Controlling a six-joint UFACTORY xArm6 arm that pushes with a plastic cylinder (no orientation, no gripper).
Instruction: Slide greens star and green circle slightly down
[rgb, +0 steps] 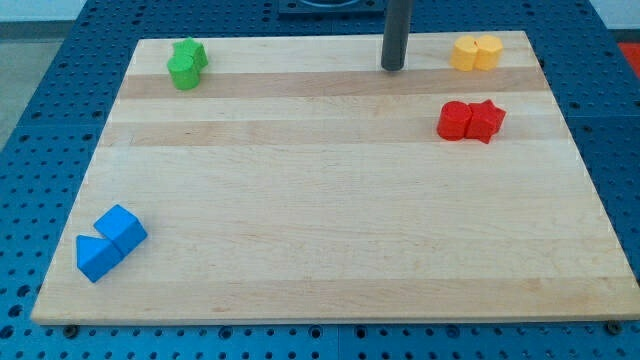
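Approach step: my tip (392, 67) bare rod, no claw, touching nothing, well right of green star (191, 51) and green circle (183, 72). Next: get above pair, push down.

Bare board (320, 220) separates my tip (392, 67) from green star (190, 53); green circle (183, 72) beneath.

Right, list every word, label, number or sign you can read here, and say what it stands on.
None: no text, number or sign shows anywhere.
Board: bare wood.
Green blocks, yellow blocks, red blocks, blue blocks: plain.
My tip: plain dark, near the view's top.
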